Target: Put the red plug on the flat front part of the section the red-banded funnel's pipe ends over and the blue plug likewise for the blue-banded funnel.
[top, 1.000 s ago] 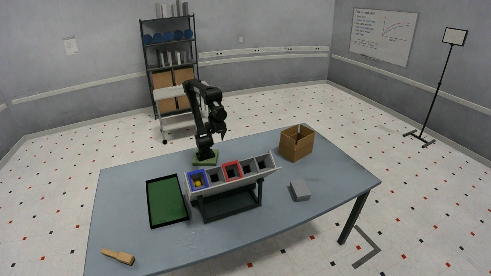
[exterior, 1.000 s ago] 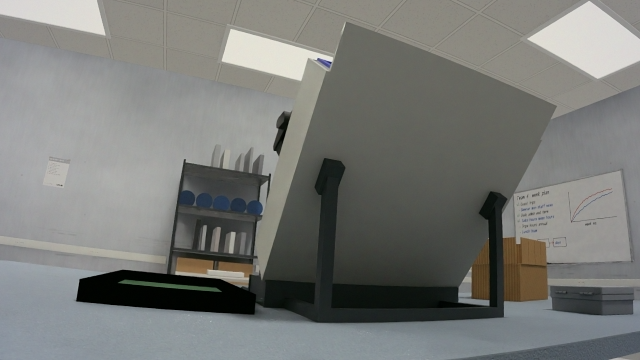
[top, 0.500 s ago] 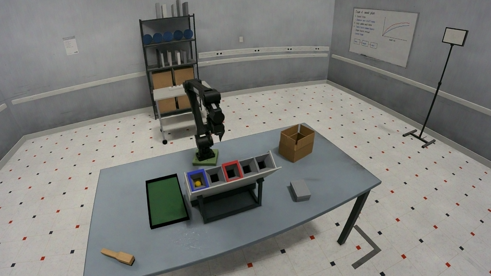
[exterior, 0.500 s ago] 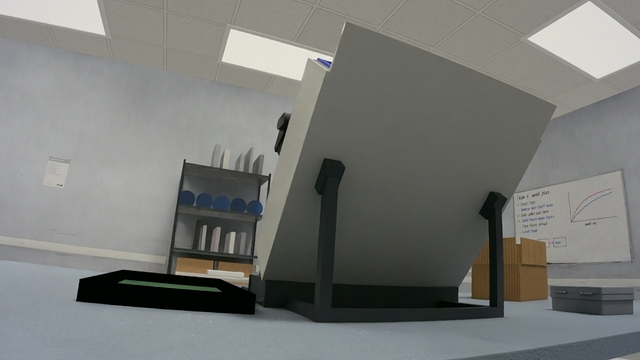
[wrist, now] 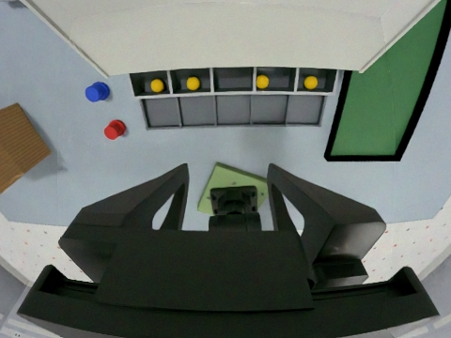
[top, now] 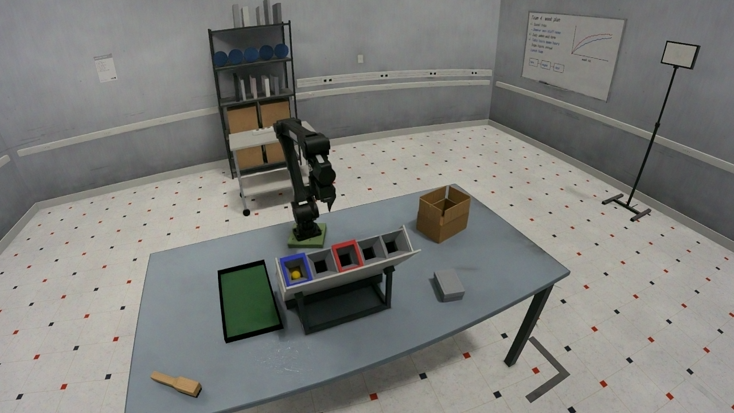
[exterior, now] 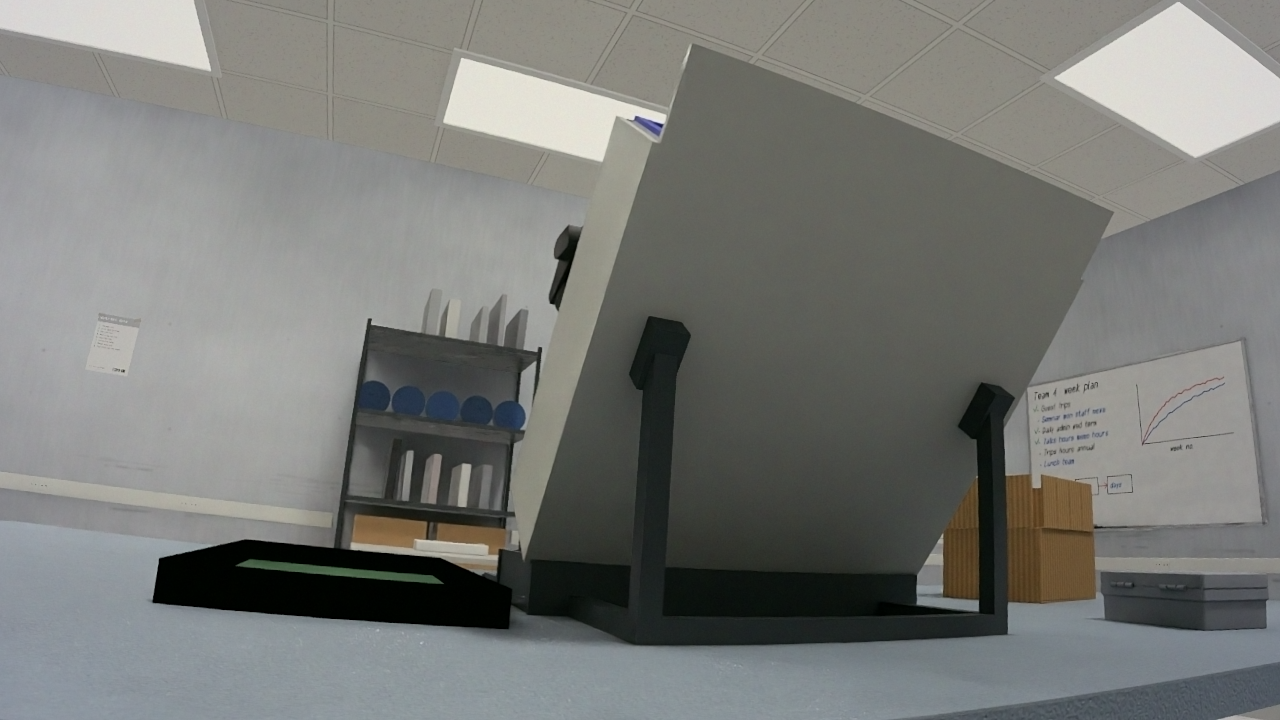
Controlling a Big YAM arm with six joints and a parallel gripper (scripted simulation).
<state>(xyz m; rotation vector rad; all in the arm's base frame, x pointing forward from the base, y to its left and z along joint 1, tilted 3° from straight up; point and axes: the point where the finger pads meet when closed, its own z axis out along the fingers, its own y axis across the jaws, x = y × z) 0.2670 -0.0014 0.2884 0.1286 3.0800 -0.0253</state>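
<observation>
My gripper (top: 330, 204) (wrist: 227, 171) is open and empty, raised above the arm's base behind the funnel unit. In the wrist view the blue plug (wrist: 97, 92) and the red plug (wrist: 115, 130) stand on the table, left of the five sections. Yellow marbles lie in the first, second, fourth and fifth sections from the left; the middle one (wrist: 233, 79) has none. The flat front parts (wrist: 233, 110) hold no plug. The cover (wrist: 225, 42) hides the pipes. In the top view a yellow marble (top: 296, 275) sits in the blue-banded funnel (top: 283, 272); the red-banded funnel (top: 336, 258) shows no marble.
The green tray (top: 249, 300) (wrist: 376, 122) with black walls stands beside the unit and shows no marbles. An open cardboard box (top: 442, 221) (wrist: 19, 145), a grey case (top: 448, 284) (exterior: 1183, 601) and a wooden brush (top: 176, 383) are on the table.
</observation>
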